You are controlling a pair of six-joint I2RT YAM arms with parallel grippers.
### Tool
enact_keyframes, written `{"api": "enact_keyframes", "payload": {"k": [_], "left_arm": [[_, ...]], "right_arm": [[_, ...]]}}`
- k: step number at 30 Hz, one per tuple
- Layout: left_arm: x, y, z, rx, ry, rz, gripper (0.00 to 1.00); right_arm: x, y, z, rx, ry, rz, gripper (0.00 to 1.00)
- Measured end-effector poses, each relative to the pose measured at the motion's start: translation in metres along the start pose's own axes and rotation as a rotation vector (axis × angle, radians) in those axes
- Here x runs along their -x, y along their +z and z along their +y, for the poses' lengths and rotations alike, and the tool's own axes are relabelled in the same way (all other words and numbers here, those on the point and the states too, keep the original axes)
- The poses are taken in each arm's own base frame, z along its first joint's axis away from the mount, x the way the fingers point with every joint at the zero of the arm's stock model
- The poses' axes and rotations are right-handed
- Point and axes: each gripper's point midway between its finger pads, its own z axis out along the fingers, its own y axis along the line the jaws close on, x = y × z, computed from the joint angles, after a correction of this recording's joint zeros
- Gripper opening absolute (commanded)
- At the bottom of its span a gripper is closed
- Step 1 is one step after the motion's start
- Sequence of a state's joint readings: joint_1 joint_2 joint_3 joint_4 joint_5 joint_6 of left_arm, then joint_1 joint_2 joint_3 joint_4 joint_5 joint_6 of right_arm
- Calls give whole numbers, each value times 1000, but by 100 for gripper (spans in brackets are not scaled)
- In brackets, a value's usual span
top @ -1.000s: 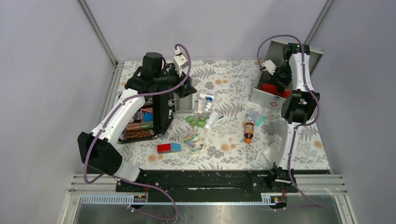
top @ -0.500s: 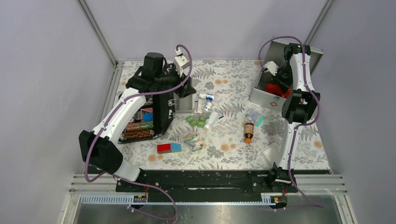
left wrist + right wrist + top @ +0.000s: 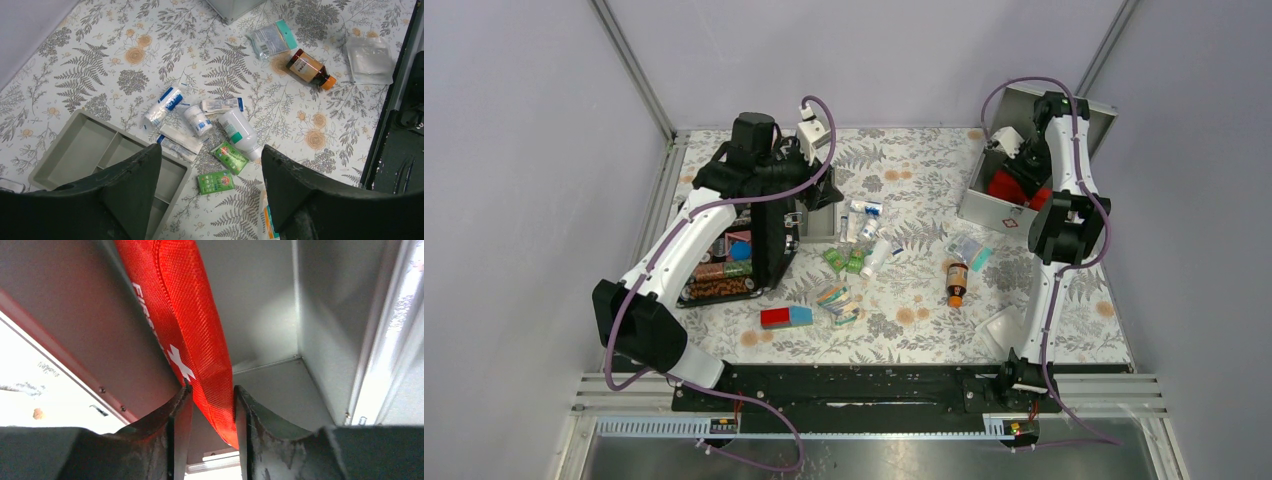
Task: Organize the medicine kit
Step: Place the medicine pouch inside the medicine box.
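Red pouch (image 3: 195, 315), fern-and-flower tablecloth (image 3: 320, 105)

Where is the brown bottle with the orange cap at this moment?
In the top view the brown bottle lies on its side on the table, right of centre, close beside the clear teal-edged packet and left of the right arm.

Pale lavender walls (image 3: 524, 150) on three sides; aluminium corner posts (image 3: 632, 70); fern-and-flower tablecloth (image 3: 914, 160); even, diffuse light.

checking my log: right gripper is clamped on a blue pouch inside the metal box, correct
Not quite: the pouch is red, not blue. The right wrist view shows the right gripper opening around that red pouch inside the metal box.
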State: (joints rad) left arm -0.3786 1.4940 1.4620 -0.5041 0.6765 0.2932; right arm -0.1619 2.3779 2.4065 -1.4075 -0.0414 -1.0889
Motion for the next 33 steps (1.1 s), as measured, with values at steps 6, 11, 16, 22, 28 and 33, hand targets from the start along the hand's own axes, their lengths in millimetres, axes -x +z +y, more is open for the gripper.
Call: {"api": "enact_keyframes", "payload": {"k": [6, 11, 16, 22, 28, 33], "left_arm": [[-1, 0, 0, -1, -3, 3, 72], [-1, 0, 0, -1, -3, 3, 71], [-1, 0, 0, -1, -3, 3, 71], [-1, 0, 3, 19, -15, 7, 70], [-4, -1, 10, 71, -54, 21, 69], [-8, 1, 12, 95, -113, 23, 69]], "right_arm": [[9, 0, -18, -76, 15, -38, 54], [9, -15, -33, -166, 12, -43, 56], [11, -50, -38, -262, 10, -83, 57], [26, -80, -30, -290, 96, -210, 57], [65, -99, 4, -141, 285, -454, 56], [100, -111, 62, 56, 319, -580, 56]]}}
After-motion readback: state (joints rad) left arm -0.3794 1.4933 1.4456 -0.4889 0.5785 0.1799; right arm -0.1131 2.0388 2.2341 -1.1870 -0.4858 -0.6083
